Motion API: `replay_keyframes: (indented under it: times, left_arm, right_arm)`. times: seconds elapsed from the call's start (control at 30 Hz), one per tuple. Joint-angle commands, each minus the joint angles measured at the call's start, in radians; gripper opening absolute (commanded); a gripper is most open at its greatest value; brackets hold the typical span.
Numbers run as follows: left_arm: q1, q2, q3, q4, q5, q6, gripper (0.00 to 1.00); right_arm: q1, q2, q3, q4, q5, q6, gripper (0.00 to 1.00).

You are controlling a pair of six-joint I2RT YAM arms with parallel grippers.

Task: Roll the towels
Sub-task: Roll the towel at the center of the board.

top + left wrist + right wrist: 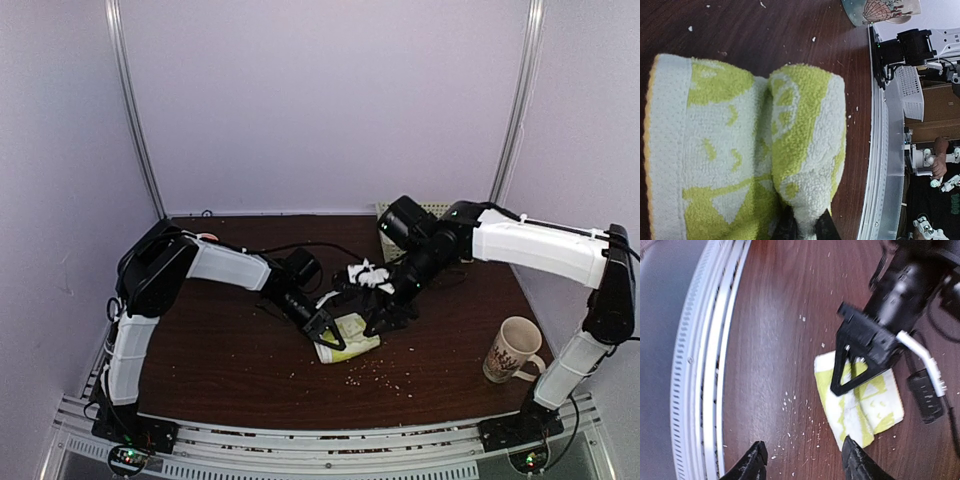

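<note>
Partly rolled yellow-green towel [740, 150].
Its fold is gripped by the left fingers [784, 229]; the right fingers [754, 465] are spread, empty. The loose roll may be undone if tugged.

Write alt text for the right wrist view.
The left hand is closed on a folded yellow-green towel lying on a dark wooden table. The right hand, open and empty, shows at the bottom edge, near scattered white crumbs.

From above I find my left gripper [326, 328] and right gripper [386, 318] covering part of the yellow-green towel [356, 345]. My left wrist camera loses it past the bottom edge and crops the mug [880, 10] at the top.
</note>
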Motion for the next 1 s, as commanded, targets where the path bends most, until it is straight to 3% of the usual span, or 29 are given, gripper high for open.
replay_keyframes:
  times: [0.0,0.17,0.57,0.7,0.77,0.9,0.97]
  left_arm:
    - [0.007,0.034,-0.021,-0.031,0.007,-0.020,0.03]
    - [0.010,0.038,-0.024,-0.031,0.009,-0.018,0.03]
    - [0.014,0.044,-0.025,-0.031,0.016,-0.003,0.07]
    - [0.016,0.045,-0.017,-0.039,0.011,0.009,0.10]
    - [0.017,0.044,-0.007,-0.045,-0.007,0.016,0.13]
    - [0.018,-0.002,-0.004,-0.035,-0.085,0.034,0.34]
    - [0.021,-0.052,-0.018,0.005,-0.110,0.029,0.38]
  right_arm:
    - [0.077,-0.018,-0.159,0.228,0.331,-0.005,0.53]
    - [0.130,0.022,-0.252,0.362,0.437,-0.027,0.55]
    - [0.150,0.186,-0.266,0.445,0.399,-0.125,0.56]
    - [0.149,0.233,-0.248,0.421,0.370,-0.144,0.44]
    - [0.149,0.250,-0.233,0.398,0.346,-0.155,0.33]
    - [0.150,0.280,-0.190,0.308,0.296,-0.176,0.20]
    - [0.151,0.284,-0.171,0.264,0.268,-0.185,0.17]
